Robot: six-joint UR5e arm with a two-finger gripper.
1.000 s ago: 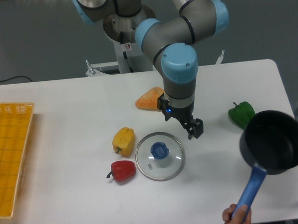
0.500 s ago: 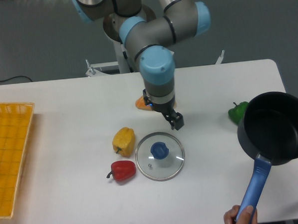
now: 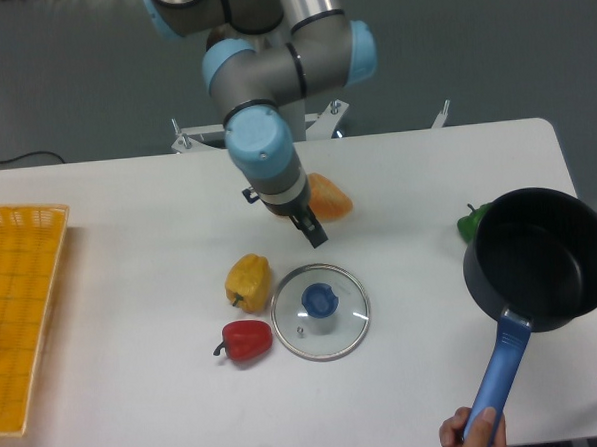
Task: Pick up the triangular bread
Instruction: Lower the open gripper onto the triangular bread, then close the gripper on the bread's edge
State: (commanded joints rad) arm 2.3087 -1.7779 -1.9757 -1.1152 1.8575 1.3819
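Observation:
The triangular bread [image 3: 330,196] is an orange-tan wedge lying on the white table behind the arm's wrist; its left part is hidden by the wrist. My gripper [image 3: 312,233] hangs from the blue-capped wrist just in front of and to the left of the bread, above the table. Its dark fingers point down and right toward the glass lid. I see two dark fingers spread wide apart, so the jaws stand open. Nothing shows between the fingers.
A yellow bell pepper [image 3: 247,281], a red pepper [image 3: 247,340] and a glass lid with a blue knob [image 3: 320,309] lie in front of the gripper. A green pepper [image 3: 472,221] sits at right, partly behind a black pot [image 3: 537,259] held by a hand [image 3: 471,434]. A yellow basket [image 3: 18,308] is at left.
The arm has swung left, from right of the bread to its left, now covering the bread's left part. The hand-held pot has shifted left and up, covering more of the green pepper.

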